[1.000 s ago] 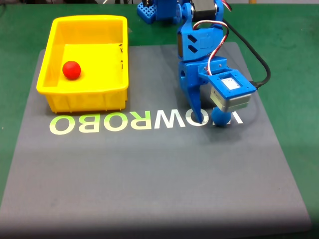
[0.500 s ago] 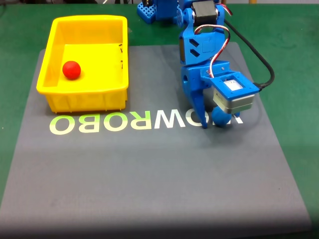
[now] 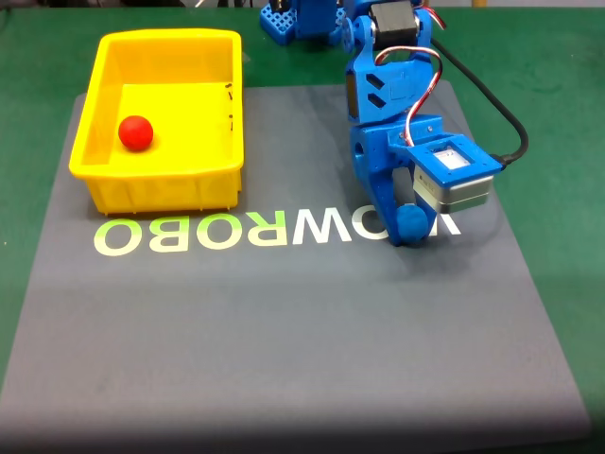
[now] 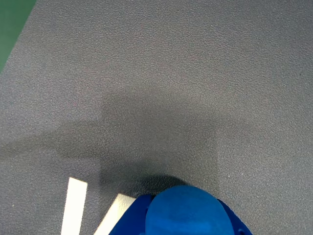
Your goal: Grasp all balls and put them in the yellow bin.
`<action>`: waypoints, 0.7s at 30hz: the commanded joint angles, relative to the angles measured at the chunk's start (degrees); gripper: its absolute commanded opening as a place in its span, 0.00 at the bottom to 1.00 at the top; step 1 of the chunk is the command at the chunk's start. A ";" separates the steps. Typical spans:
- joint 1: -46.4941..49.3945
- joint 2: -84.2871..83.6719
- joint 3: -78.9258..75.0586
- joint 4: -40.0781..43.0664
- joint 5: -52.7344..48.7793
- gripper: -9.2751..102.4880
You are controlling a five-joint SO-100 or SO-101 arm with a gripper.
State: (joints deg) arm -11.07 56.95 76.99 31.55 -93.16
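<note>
- Landmark: the yellow bin [image 3: 158, 118], at the far left corner of the grey mat [image 3: 284, 331] in the fixed view.
- Change over the last second: the hand [image 3: 408, 222], well right of the bin at the right end of the printed lettering [image 3: 274, 231], goes from fingers spread either side of the blue ball [image 3: 412, 219] to fingers drawn in against it.
- Hand state now: pinching the blue ball, as far as the fixed view shows. The wrist view agrees: a round blue shape [image 4: 188, 213] sits at the bottom edge between blue finger parts.
- Cannot tell whether the ball is off the mat yet; a dark shadow lies just under it in the wrist view.
- Red ball [image 3: 136, 132] rests on the bin floor, towards the bin's left wall.
- Judgement: grasp appears made. One ball is binned and the second is in hand, so what remains is lift, carry left to the bin and release.
- Risk: blue on blue hides the contact, so grip security is unverified.
</note>
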 commanded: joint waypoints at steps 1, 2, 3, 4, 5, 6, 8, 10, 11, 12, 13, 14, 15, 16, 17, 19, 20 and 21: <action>0.70 1.49 -2.11 -0.62 -0.26 0.08; 0.79 2.02 -2.11 -0.70 -0.26 0.08; 0.79 2.90 -2.11 -0.97 -0.18 0.08; 0.79 3.96 -2.11 -0.97 -0.18 0.08; 0.79 5.27 -2.11 -0.97 -0.18 0.08; 0.79 6.86 -2.11 -1.05 -0.18 0.08; 0.97 10.72 -2.11 -0.88 0.44 0.08; 1.49 15.12 -2.02 -0.44 0.44 0.08; 1.85 17.49 -2.02 0.00 0.53 0.08; 2.20 19.69 -2.02 0.70 0.53 0.08; 2.64 22.06 -2.02 1.49 0.44 0.08; 3.08 24.08 -1.93 2.46 0.35 0.08; 3.52 26.28 -1.76 3.34 0.35 0.08; 3.96 28.21 -1.58 4.57 0.09 0.08; 4.48 30.15 -1.49 5.80 0.09 0.08; 5.54 33.57 -1.32 8.09 0.09 0.08; 6.15 35.51 -0.88 8.70 0.09 0.08; 6.59 37.35 -0.35 9.40 0.09 0.08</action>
State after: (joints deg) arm -6.68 86.13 77.26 39.64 -93.25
